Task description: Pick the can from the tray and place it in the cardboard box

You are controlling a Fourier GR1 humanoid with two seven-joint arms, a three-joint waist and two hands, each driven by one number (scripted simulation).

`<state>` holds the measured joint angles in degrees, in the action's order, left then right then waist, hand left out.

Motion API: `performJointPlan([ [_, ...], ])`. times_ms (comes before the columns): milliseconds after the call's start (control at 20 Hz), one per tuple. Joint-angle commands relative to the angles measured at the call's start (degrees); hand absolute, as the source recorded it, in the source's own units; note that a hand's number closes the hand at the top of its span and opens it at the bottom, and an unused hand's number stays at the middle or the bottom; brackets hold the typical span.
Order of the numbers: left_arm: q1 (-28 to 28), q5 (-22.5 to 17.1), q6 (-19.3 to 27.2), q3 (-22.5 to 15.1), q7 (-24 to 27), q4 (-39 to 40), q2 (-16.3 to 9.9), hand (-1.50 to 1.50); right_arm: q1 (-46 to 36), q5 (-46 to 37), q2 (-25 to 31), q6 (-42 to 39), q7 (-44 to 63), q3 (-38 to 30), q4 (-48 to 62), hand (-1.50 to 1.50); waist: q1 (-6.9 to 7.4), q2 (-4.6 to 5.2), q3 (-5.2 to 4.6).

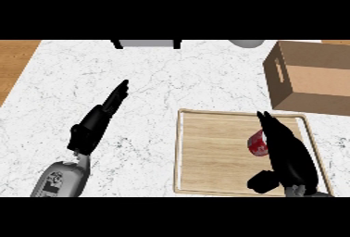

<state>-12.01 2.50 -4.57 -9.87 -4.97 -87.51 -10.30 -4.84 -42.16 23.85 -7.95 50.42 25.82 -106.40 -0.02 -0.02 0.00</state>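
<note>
Two black hands come in from the near edge over a white marbled bench [171, 78]. The right hand [287, 152] lies over the right part of a pale wooden tray [212, 152], its fingers [268, 121] stretched straight and together toward the far side, with the thumb [262, 181] bent out to the left nearer the front rim. They curl round nothing. A red can [258, 142] rests on the tray just left of this hand, touching or almost touching its inner edge; the hand hides the can's right side, so actual contact cannot be judged. The can sits in the right half of the tray, about midway between the near and far rims.

Well to the left, off the tray, the left hand [96, 125] hovers above the bare bench on its grey forearm [63, 179], fingers [120, 92] straight and narrow, pointing away and slightly right, holding nothing.

Beyond the tray's far right corner stands a brown cardboard box [308, 76] with a slot handle in its left wall, apart from the tray. At the far edge, a dark-framed grey object [147, 44] and a pale rounded thing [247, 43] are only partly in view. Wooden floor [15, 60] shows to the far left.
</note>
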Motion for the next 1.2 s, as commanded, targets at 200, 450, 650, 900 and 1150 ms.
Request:
performJointPlan([
  [200, -1.0, 1.6, -1.4, 1.6, 2.8, 4.6, 2.5, 0.00, 2.4, -2.4, -2.6, -2.1, -6.2, -2.9, 6.7, -1.50, -0.12, 0.07, 0.00],
  [450, -0.8, 2.5, -4.0, 3.7, 2.7, 2.7, 1.2, 0.00, 3.2, -4.7, -5.6, -3.7, -6.9, -4.5, 6.2, -1.50, -0.08, 0.02, 0.00],
  [650, 3.4, 1.5, -4.5, 3.4, 1.8, -1.9, 2.3, 0.00, -0.6, -5.7, -7.4, -3.6, -9.5, -7.3, 12.4, -1.50, 0.19, 0.02, 0.01],
  [900, 0.3, 3.5, -3.1, 3.8, -1.7, -2.4, 2.8, 0.00, 2.0, -9.3, -6.8, -5.2, -8.0, -5.9, 10.8, -1.50, 0.04, 0.01, 0.00],
  [1150, -1.2, 3.7, -4.0, 4.3, 0.0, 1.5, 3.3, 0.00, 2.1, -10.8, -9.0, -1.8, -11.5, -5.9, 15.5, 1.50, -0.01, 0.08, 0.01],
])
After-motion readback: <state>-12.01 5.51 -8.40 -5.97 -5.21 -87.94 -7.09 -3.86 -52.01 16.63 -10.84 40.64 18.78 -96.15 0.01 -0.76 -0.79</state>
